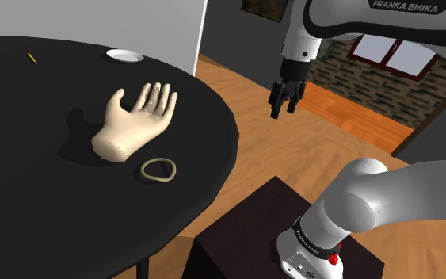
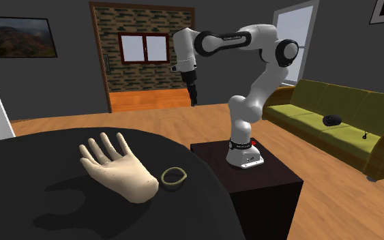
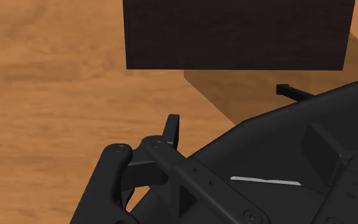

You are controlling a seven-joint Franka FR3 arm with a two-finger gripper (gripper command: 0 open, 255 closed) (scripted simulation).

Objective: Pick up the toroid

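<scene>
On black table [image 1: 23, 95]: ring [image 1: 144, 170] beside model hand [image 1: 134, 123] | pincer [image 1: 283, 113] spread, empty, above wood floor [image 1: 292, 150]

Second exterior view faces the arm [image 2: 260, 85] across the shared table [image 2: 197, 211]

My tool [image 3: 228, 105] hangs above a wooden floor [image 3: 50, 76], with its black body and linkages close under my eye. Its two fingers [image 3: 173, 127] stand apart, and nothing lies between them but floor and the black table's edge. Past the fingertips I see the dark, flat top of the stand [image 3: 234, 35], whose shadow [image 3: 209, 86] falls across the boards beside it.
</scene>
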